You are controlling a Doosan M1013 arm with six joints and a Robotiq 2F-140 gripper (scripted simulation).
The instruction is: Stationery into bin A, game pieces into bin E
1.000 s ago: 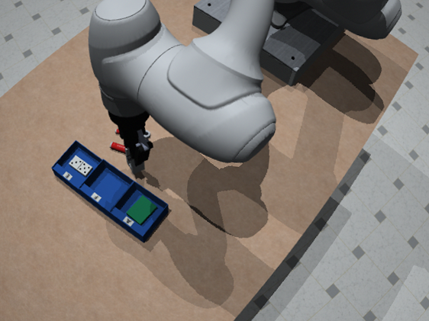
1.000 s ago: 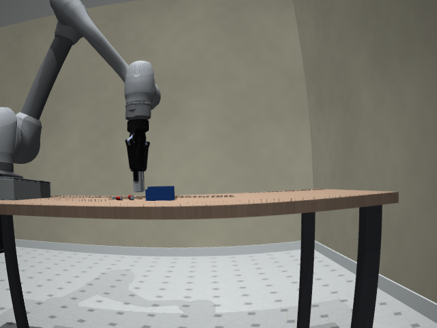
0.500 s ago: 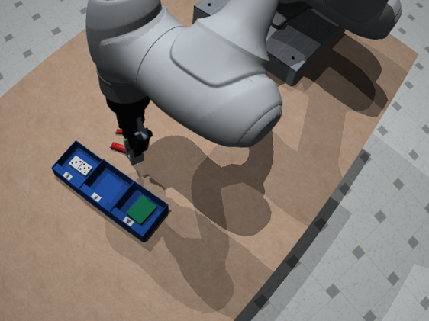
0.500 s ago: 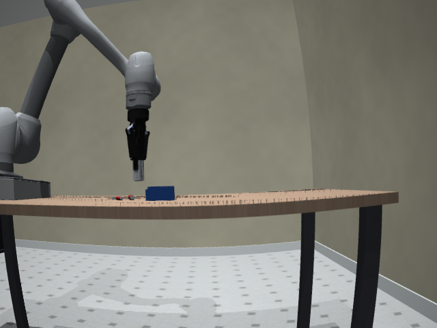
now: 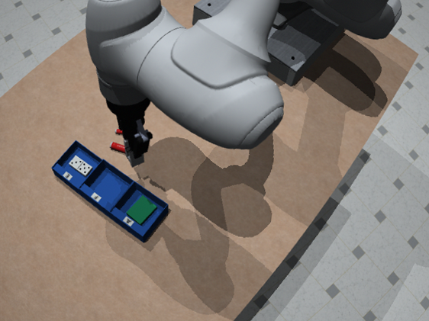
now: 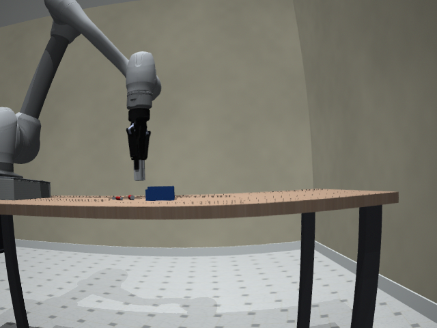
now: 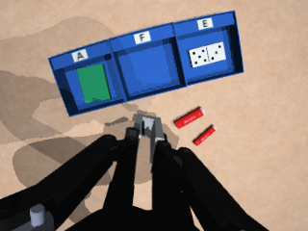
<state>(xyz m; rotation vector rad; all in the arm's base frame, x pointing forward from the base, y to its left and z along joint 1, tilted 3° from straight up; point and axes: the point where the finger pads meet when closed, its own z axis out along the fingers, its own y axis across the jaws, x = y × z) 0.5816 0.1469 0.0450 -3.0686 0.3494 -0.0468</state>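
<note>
Top looks down, exterior sideways, wrist downward; all share bins (image 5: 85,184)

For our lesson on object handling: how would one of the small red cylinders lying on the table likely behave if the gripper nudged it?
The red cylinder looks round and lies on its side, so it would probably roll. It seems small and rigid, so likely light and stiff.

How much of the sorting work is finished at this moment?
Done: a green pad lies in bin A, a domino in bin E. In hand: the gripper holds a small grey metal piece above the table. Left: dropping it in a bin; two red pieces remain beside the bins.
</note>
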